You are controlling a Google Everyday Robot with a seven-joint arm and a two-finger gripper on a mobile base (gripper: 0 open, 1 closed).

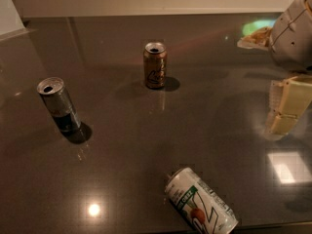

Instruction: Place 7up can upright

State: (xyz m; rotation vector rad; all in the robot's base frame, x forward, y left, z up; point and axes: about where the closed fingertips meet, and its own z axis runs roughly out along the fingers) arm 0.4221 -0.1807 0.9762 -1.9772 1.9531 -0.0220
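Observation:
The 7up can [201, 203] lies on its side on the dark table, near the front edge, right of centre. It is white-silver with green lettering and a red dot, and its silver top faces up and to the left. My gripper [287, 106] hangs at the right edge of the view, above the table. It is well to the right of the can and farther back, and it touches nothing.
A brown-gold can [155, 65] stands upright at the middle back. A slim silver-and-dark can [59, 104] stands upright at the left. The glossy dark table [146, 145] ends just in front of the 7up can. A pale wall runs along the back.

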